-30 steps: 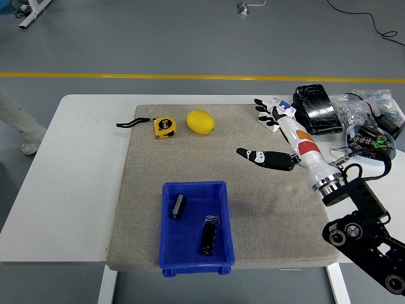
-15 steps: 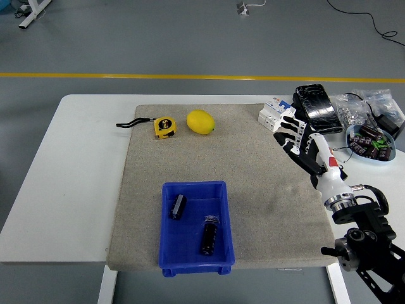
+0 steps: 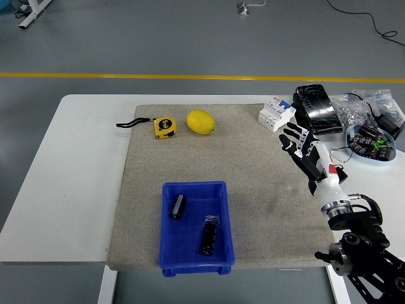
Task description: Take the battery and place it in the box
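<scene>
Right hand (image 3: 302, 147) pulled back toward table edge, fingers still spread.

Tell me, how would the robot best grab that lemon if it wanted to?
A judgement: the lemon lies on its side on the mat, long axis running left to right, with open space around it. Coming down from above, with fingers closing across its narrower middle, front to back, looks best. The tape measure to its left is close, so gripping end to end seems tighter.

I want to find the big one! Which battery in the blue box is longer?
The battery on the right, nearer the front wall of the blue box, is longer. The other battery on the left is shorter.
</scene>
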